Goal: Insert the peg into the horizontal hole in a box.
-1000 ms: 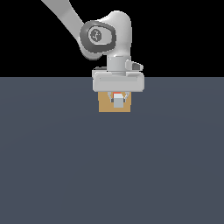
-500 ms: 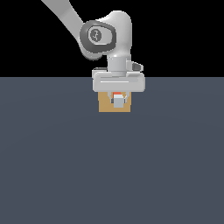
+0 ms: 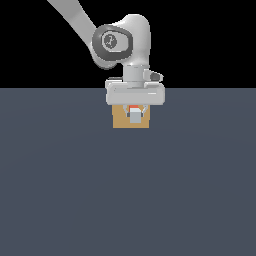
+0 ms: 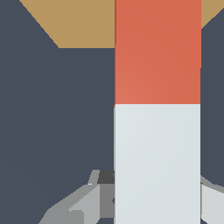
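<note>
In the exterior view my gripper (image 3: 135, 116) hangs right in front of the tan box (image 3: 120, 120), shut on the peg (image 3: 135, 117). The peg is seen end-on, its pale end facing the camera with a strip of red-orange above it. In the wrist view the peg (image 4: 157, 131) runs away from my fingers (image 4: 78, 205), which grip the pale half. Its red-orange half points at the box (image 4: 78, 22) and overlaps the box's face. The horizontal hole is hidden behind the peg and gripper in both views.
The box stands on a flat dark grey-blue floor (image 3: 125, 200) near its far edge, with black background behind it. The arm's links (image 3: 120, 40) rise above the box toward the exterior view's left.
The arm's upper joint has shifted very slightly down in the exterior view. The gripper, the peg and the box stay in the same place.
</note>
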### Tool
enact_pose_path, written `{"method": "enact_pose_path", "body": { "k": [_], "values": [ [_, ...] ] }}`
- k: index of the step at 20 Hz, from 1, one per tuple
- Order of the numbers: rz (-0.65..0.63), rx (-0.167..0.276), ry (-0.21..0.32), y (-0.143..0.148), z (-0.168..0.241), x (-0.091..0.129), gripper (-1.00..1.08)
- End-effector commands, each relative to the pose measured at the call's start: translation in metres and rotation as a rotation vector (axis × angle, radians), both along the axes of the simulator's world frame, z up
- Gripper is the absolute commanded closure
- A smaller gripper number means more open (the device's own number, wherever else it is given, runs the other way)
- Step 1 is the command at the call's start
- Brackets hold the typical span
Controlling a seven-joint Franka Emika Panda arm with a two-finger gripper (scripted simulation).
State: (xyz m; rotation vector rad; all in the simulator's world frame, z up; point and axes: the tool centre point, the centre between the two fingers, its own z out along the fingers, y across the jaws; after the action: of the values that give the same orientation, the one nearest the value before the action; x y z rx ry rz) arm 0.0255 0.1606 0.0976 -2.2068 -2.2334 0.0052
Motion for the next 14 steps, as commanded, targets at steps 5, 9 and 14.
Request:
{"method": "enact_pose_path", "body": {
  "k": [5,9,14],
  "values": [
    [0.002,0.002,-0.004,0.046,0.002,-0.001,1.08],
    [0.002,0.002,-0.005,0.075,0.003,-0.001,1.08],
    [0.002,0.002,-0.005,0.09,0.003,0.0,1.08]
  ]
}}
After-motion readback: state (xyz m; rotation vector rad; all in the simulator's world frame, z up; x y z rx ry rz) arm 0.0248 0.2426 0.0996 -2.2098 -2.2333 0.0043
